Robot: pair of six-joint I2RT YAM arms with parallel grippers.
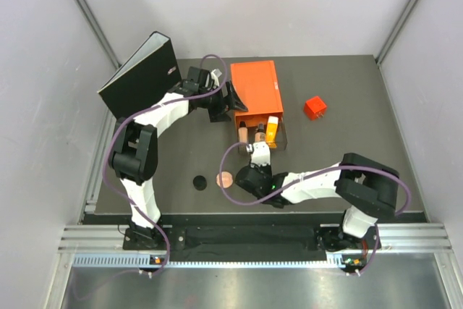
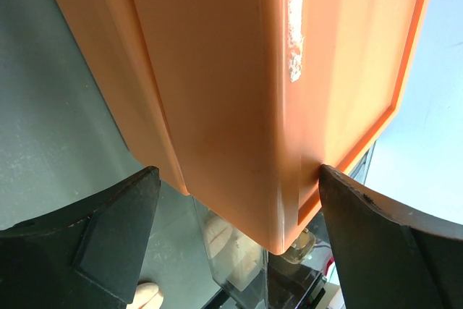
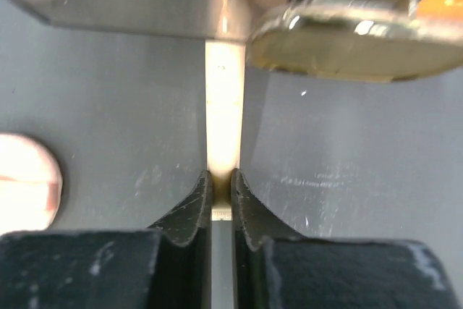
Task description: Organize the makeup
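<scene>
My right gripper is shut on the slim beige tube, its far end at the clear organizer. In the organizer stand two tan bottles and the orange-yellow tube. The black disc and the pinkish-copper disc lie on the table, left of my right gripper. The copper disc also shows in the right wrist view. My left gripper is open, jaws either side of a corner of the large orange box; the right finger touches it.
A small red cube lies right of the orange box. A black binder stands at the back left. Grey walls enclose the table on three sides. A shiny round base sits at the organizer's front.
</scene>
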